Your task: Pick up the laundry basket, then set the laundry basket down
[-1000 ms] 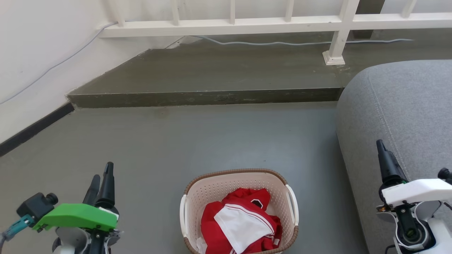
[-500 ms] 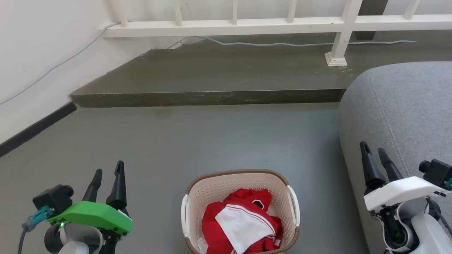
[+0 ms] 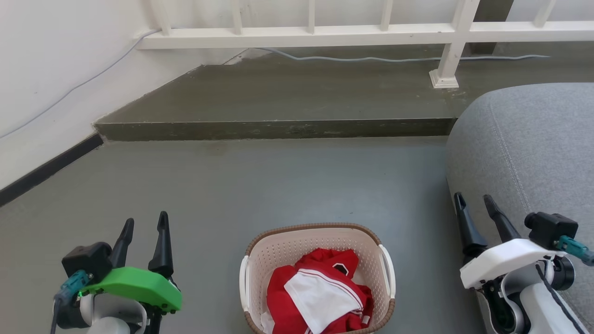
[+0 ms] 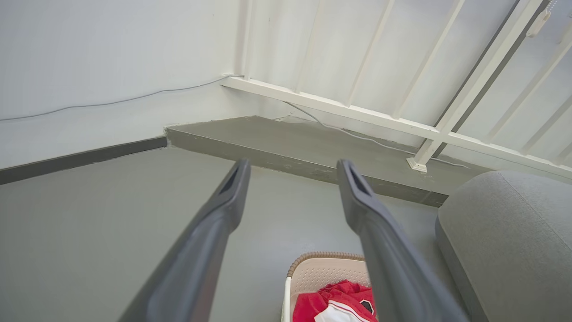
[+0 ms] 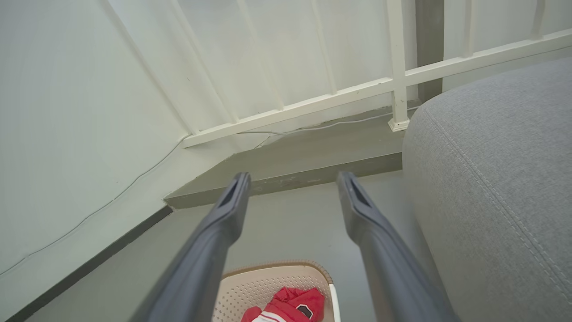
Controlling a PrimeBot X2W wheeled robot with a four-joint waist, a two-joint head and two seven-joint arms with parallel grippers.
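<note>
On the floor (image 3: 278,185): laundry basket (image 3: 297,248), untouched.
Left gripper (image 3: 145,219): fingers apart, basket at 4 o'clock.
Right gripper (image 3: 473,197): fingers apart, basket at 8 o'clock.

We see both grippers drawn in toward the basket (image 3: 315,229). The left gripper (image 3: 145,219) now sits further right along the bottom edge, and its fingers (image 3: 161,246), nearly overlapping a second ago, stand spread. The right gripper (image 3: 473,198) has come left and slightly lower, both fingers showing apart. Our head view itself has shifted slightly.
</note>
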